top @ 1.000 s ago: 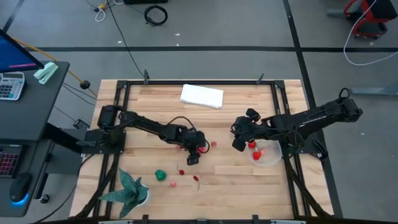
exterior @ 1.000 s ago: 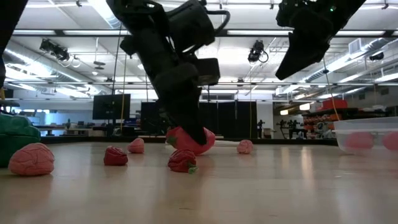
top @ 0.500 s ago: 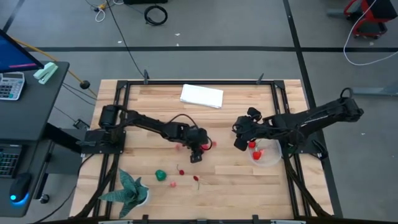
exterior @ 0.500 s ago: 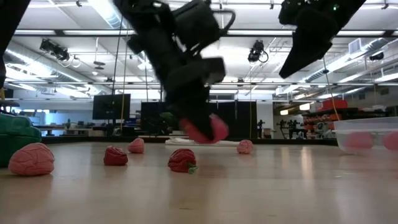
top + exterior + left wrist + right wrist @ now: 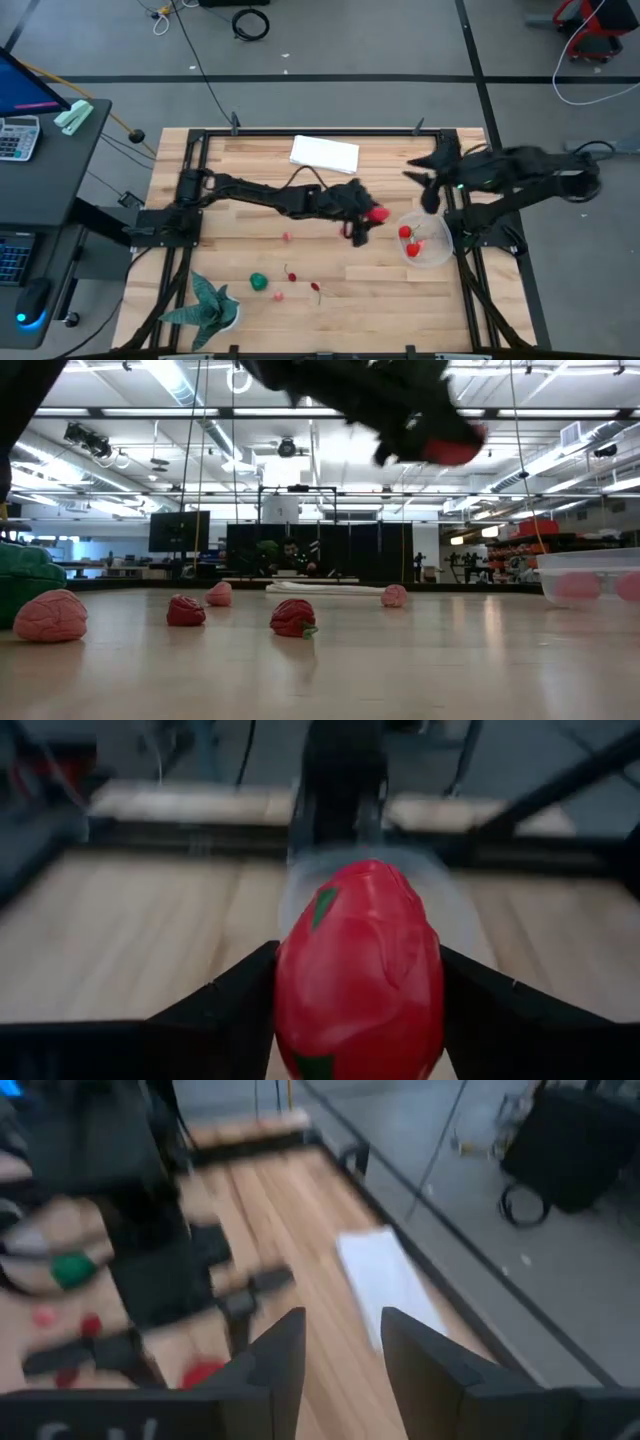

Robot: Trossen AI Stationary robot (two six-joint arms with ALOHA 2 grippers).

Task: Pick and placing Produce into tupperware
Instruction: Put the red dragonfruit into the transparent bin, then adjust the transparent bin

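I see the left jaws (image 5: 366,217) clamped on the larger red produce piece (image 5: 358,970), carried off the table (image 5: 380,290) just short of the tupperware (image 5: 432,251). Its far wall is blurred behind the piece in the left wrist view. The right jaws (image 5: 335,1345) stand parted, up beside the tupperware. Pink bits (image 5: 50,615) lie well behind the left jaws; the low view cuts off the green piece (image 5: 258,282).

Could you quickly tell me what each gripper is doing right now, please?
Left gripper: shut on the large red produce piece, held above the table near the tupperware.
Right gripper: open, empty, raised near the table's right edge.
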